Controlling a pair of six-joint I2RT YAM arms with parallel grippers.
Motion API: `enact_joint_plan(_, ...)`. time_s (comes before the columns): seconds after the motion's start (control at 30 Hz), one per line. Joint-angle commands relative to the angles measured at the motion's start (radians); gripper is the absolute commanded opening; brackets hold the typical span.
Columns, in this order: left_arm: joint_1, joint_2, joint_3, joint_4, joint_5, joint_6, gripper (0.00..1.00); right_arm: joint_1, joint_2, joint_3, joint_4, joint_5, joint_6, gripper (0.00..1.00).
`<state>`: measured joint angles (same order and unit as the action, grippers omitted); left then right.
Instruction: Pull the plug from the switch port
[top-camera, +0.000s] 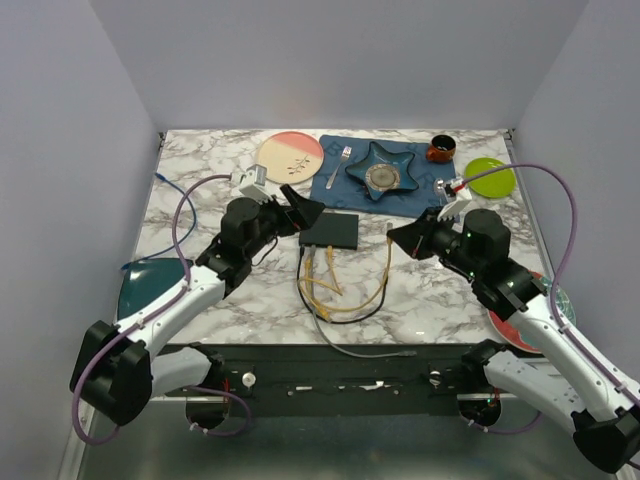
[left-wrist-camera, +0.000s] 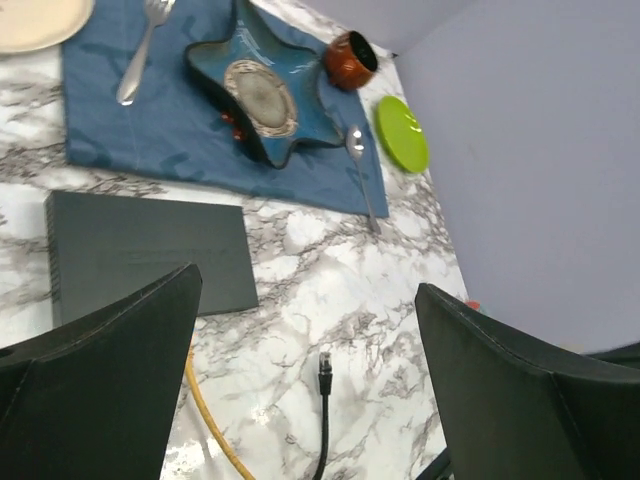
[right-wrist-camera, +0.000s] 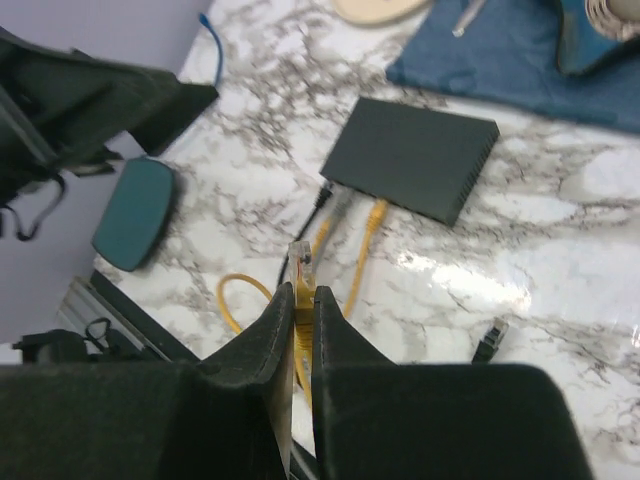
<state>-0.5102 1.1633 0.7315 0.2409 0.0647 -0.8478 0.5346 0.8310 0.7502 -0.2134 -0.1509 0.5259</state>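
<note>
The switch (top-camera: 330, 230) is a flat matte-black box in the middle of the table; it also shows in the left wrist view (left-wrist-camera: 150, 250) and the right wrist view (right-wrist-camera: 412, 157). Yellow, grey and black cables (top-camera: 335, 285) run from its near edge. My right gripper (top-camera: 393, 238), seen close in its wrist view (right-wrist-camera: 304, 300), is shut on a yellow cable's clear plug (right-wrist-camera: 302, 262), held free of the switch above the table. My left gripper (top-camera: 305, 208) is open and empty at the switch's left end. A loose black plug (left-wrist-camera: 324, 370) lies on the table to the right of the switch.
A dark blue placemat (top-camera: 340, 178) behind the switch carries a star dish (top-camera: 382, 168), fork and spoon. A pink plate (top-camera: 290, 155), brown cup (top-camera: 440, 149) and green plate (top-camera: 490, 177) stand at the back. A teal plate (top-camera: 150, 285) lies left, a red plate (top-camera: 520, 320) right.
</note>
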Motion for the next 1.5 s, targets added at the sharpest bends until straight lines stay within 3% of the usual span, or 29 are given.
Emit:
enact_joint_plan(0.0, -0.083, -0.057, -0.078, 0.184, 0.112, 0.136, 0.99, -0.005, 0.014, 0.118, -0.098, -0.052, 0.011, 0.01)
enact_joint_plan(0.27, -0.367, -0.019, -0.124, 0.287, -0.002, 0.332, 0.99, -0.005, 0.074, 0.110, -0.049, -0.150, 0.114, 0.01)
enact_joint_plan(0.63, -0.525, 0.113, -0.090, 0.330, -0.023, 0.389, 0.99, -0.005, 0.065, 0.080, -0.047, -0.171, 0.128, 0.01)
enact_joint_plan(0.73, -0.530, 0.156, -0.074, 0.325, 0.035, 0.397, 0.75, -0.005, 0.062, 0.066, -0.037, -0.179, 0.134, 0.01)
enact_joint_plan(0.77, -0.530, 0.164, -0.067, 0.310, 0.049, 0.397, 0.52, -0.005, 0.059, 0.064, -0.038, -0.177, 0.134, 0.01)
enact_joint_plan(0.83, -0.530, 0.167, -0.060, 0.296, 0.058, 0.398, 0.23, -0.005, 0.043, 0.061, -0.038, -0.170, 0.128, 0.01)
enact_joint_plan(0.87, -0.530, 0.159, -0.050, 0.281, 0.049, 0.400, 0.03, -0.005, 0.037, 0.060, -0.040, -0.164, 0.119, 0.01)
enact_joint_plan(0.9, -0.530, 0.138, -0.047, 0.276, 0.023, 0.403, 0.00, -0.005, 0.028, 0.061, -0.040, -0.158, 0.114, 0.05)
enact_joint_plan(0.93, -0.530, 0.122, -0.043, 0.273, 0.017, 0.403, 0.00, -0.005, 0.010, 0.064, -0.043, -0.139, 0.109, 0.23)
enact_joint_plan(1.03, -0.527, 0.069, -0.018, 0.244, 0.004, 0.405, 0.00, -0.005, -0.024, 0.072, -0.078, -0.077, 0.080, 0.52)
enact_joint_plan(1.2, -0.524, 0.006, 0.088, 0.137, -0.019, 0.386, 0.00, -0.005, -0.062, 0.043, -0.122, 0.004, 0.069, 0.60)
enact_joint_plan(1.3, -0.511, -0.043, 0.147, 0.017, -0.129, 0.403, 0.00, -0.005, -0.092, 0.014, -0.133, 0.045, 0.075, 0.61)
enact_joint_plan(1.4, -0.446, -0.115, 0.174, -0.063, -0.207, 0.389, 0.00, -0.005, -0.116, -0.008, -0.138, 0.074, 0.075, 0.61)
enact_joint_plan(1.47, -0.336, -0.160, 0.160, -0.060, -0.200, 0.353, 0.00, -0.005, -0.124, -0.012, -0.138, 0.086, 0.077, 0.61)
